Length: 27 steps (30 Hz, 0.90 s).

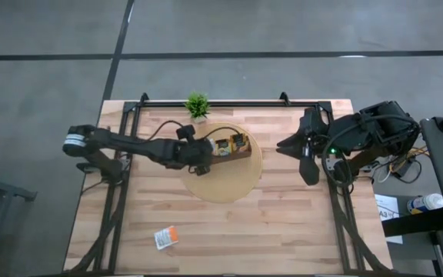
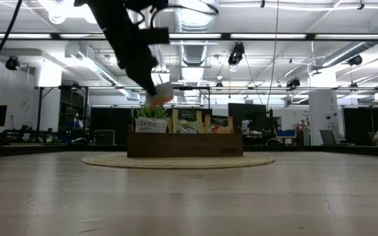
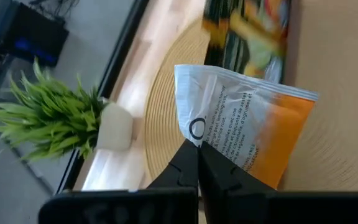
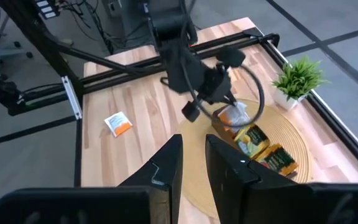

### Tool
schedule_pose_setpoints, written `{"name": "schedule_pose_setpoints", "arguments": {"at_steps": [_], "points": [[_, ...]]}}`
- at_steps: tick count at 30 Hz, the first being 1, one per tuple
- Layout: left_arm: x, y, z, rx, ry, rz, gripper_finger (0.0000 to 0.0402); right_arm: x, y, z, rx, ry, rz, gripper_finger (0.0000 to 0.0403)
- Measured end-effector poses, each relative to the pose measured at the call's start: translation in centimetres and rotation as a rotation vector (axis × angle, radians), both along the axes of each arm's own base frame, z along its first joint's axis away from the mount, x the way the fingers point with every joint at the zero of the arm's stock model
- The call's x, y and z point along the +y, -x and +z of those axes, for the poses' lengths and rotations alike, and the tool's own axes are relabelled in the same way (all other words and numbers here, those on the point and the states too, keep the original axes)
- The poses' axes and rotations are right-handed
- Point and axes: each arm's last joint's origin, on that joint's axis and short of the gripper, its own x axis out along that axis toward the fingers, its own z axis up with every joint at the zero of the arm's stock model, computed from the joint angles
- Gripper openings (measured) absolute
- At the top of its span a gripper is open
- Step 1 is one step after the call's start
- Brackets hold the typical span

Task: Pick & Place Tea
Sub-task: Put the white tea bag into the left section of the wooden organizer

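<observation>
- The left wrist view shows the left gripper (image 3: 197,146) clamped on a white-and-orange tea sachet (image 3: 244,134), above the round mat (image 1: 225,165).
- From above, another sachet (image 1: 165,237) lies alone near the table's front edge.
- The brown tray (image 2: 186,144) holds upright sachets.
- The right gripper (image 4: 193,163), fingers slightly apart and empty, waits at the table's right side.

The high view is looking straight down on the whole table (image 1: 283,223), with the round mat (image 1: 233,181) near its middle. The low view is sitting at tabletop height, facing level across the boards toward the mat (image 2: 176,160) and the room behind it. The left wrist view is hanging very close above the mat (image 3: 160,112). The right wrist view is looking from farther off, taking in the mat (image 4: 291,146). All four are sharing the mat.
</observation>
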Motion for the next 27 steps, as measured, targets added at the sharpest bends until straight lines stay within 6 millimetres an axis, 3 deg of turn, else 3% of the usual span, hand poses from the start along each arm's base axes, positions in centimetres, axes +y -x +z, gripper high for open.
{"name": "schedule_pose_setpoints", "arguments": {"at_steps": [4,10,27], "points": [[0.1,-0.4,-1.8,0.102,-0.041,0.019,0.0000,0.0,0.0,0.0,-0.001,-0.001,-0.004,0.0068],[0.2,-1.1,-2.8,0.143,-0.101,0.045,0.0000,0.0,0.0,0.0,0.001,0.000,-0.004,0.0068],[0.5,-1.1,-2.7,0.154,-0.185,0.090,0.0000,0.0,0.0,0.0,0.001,-0.003,-0.005,0.0068]]}}
